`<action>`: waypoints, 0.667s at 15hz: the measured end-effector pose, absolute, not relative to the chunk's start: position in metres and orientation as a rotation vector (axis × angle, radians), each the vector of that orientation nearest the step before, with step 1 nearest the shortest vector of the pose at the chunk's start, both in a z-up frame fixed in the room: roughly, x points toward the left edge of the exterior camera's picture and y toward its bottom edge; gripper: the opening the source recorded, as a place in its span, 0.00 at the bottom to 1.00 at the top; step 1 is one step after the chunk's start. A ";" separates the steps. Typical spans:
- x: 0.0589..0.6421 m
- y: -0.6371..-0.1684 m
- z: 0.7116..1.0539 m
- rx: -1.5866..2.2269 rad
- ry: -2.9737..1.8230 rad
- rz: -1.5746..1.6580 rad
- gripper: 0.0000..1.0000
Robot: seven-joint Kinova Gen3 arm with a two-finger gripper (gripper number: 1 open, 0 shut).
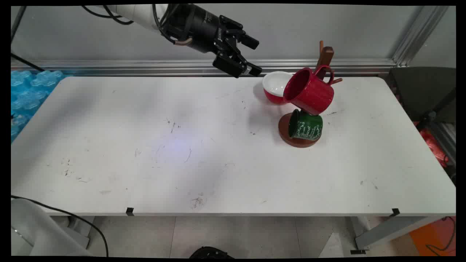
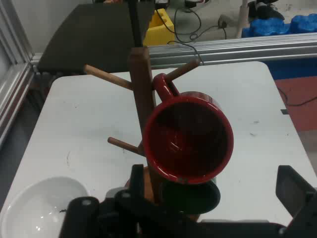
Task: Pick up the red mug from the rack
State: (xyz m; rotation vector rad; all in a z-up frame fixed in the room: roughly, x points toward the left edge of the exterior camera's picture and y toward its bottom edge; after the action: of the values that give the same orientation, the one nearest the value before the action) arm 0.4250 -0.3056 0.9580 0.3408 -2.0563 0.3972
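Gripper (image 1: pixel 251 55) open, empty, above white table (image 1: pixel 145 145) nr wall (image 1: pixel 291 32).

Glossy red mug (image 1: pixel 309 91) and green mug (image 1: pixel 305 126) (enamel-like) hang on a smooth wooden tree (image 2: pixel 142 104); matt, scuffed table (image 1: pixel 145 145).

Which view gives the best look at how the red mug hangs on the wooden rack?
The hand view: the red mug faces the camera, its handle hooked over an upper peg of the wooden rack. In the main view the red mug hangs tilted above the green mug, but the mug hides most of the post and pegs.
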 end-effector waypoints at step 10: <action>0.407 -0.312 0.944 0.349 -2.038 0.392 1.00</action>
State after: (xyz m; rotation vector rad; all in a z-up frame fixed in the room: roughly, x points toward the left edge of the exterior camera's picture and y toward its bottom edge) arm 0.4075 -0.3123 0.9443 0.3486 -2.0384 0.3922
